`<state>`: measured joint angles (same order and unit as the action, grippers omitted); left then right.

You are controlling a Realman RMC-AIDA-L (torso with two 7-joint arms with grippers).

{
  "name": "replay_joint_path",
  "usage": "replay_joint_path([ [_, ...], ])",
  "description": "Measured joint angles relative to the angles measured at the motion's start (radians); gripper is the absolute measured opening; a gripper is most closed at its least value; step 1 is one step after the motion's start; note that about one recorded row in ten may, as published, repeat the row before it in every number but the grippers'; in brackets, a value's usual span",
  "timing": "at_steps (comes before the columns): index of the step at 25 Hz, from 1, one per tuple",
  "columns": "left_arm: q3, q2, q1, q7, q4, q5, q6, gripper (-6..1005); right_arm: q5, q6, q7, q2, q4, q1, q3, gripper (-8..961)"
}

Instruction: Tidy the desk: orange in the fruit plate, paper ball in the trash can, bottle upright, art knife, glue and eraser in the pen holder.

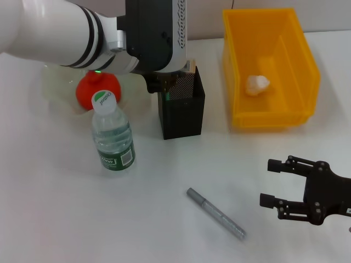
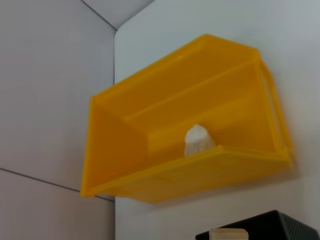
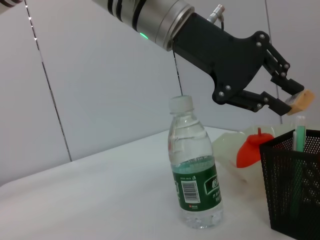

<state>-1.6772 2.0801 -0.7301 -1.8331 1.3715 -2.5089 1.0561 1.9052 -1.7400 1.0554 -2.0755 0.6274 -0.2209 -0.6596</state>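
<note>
Left gripper (image 3: 295,97) pinching eraser (image 3: 301,99) above pen holder (image 1: 181,104) — poised for drop; right gripper (image 1: 274,183) spread, idle near art knife (image 1: 216,212) on surface (image 1: 66,208).

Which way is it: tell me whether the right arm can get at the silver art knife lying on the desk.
Probably yes. The art knife lies flat in the open, and the right gripper hovers beside it with fingers spread. Nothing stands between them; the bottle and pen holder are farther off.

Left gripper (image 3: 295,97) pinches the eraser (image 3: 301,100) above the pen holder (image 3: 294,185), beside the upright bottle (image 3: 193,170).
</note>
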Motion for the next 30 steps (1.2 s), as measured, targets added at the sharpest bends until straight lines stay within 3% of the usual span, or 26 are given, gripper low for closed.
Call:
replay_joint_path([
  [30, -0.025, 0.000, 0.007, 0.000, -0.041, -0.037, -0.054, 258, 0.000, -0.007, 0.000, 0.000, -0.002, -0.002, 0.000, 789],
])
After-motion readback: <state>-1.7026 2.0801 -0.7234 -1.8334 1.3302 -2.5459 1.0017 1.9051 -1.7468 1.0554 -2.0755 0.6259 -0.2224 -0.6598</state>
